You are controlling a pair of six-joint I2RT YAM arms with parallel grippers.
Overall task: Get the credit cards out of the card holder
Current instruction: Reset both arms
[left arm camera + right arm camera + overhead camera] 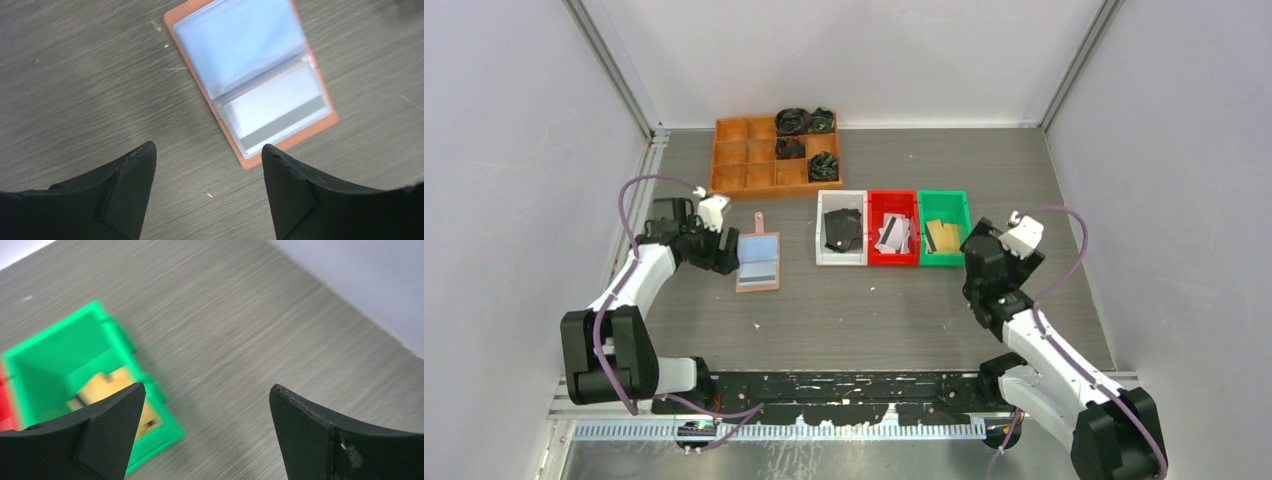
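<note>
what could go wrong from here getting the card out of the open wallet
1. Nothing pins the wallet down: the right claw is over by the green bin, so the left claw may drag the whole wallet while pulling the card.
2. The card lies flat inside a clear sleeve; the claw may pinch the sleeve too or slip off.

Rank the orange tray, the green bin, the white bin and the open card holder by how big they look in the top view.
1. orange tray, clearly the largest.
2. green bin and white bin, which look alike in size, so they tie.
3. card holder, a little smaller than either bin.
</note>
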